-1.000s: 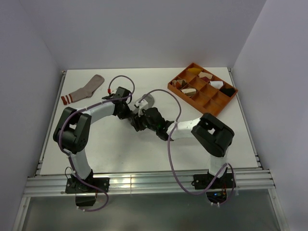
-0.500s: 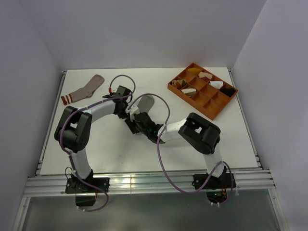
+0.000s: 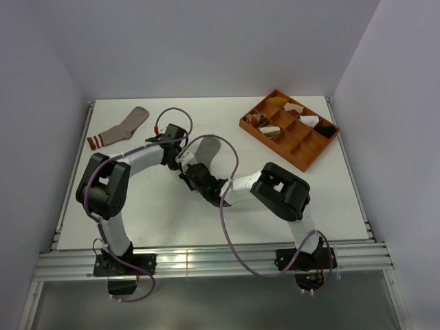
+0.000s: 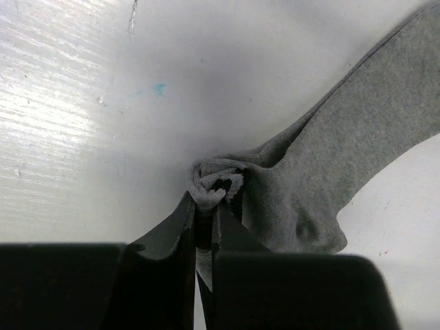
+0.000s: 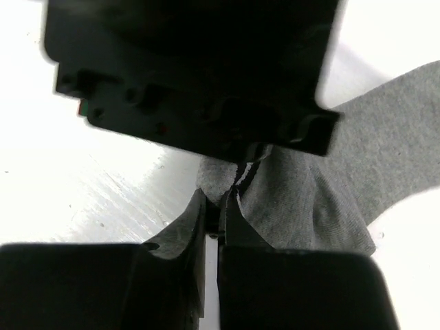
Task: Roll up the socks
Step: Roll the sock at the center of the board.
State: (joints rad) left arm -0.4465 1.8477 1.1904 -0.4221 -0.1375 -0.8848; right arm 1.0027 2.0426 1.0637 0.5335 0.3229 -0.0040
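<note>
Your L claw (image 4: 206, 213) is clamped on rolled cuff of grey sock (image 4: 344, 151); R claw (image 5: 218, 210) pinches same sock; tan sock (image 3: 118, 128) lies well apart.

Both arms are built alike, with smooth white tubular links set between bulky, glossy black joint housings. The left arm (image 3: 141, 159) and the right arm (image 3: 282, 192) each stand on a black base plate (image 3: 117, 265). A thin purple cable (image 3: 230, 227) runs loose along each arm. The left gripper (image 4: 206, 206) has matte black fingers (image 4: 172, 230) tapering to thin blades, and so does the right gripper (image 5: 218, 203). From the right wrist, the left one's blocky black housing (image 5: 185, 69) shows round screw recesses and a tiny red mark.
</note>
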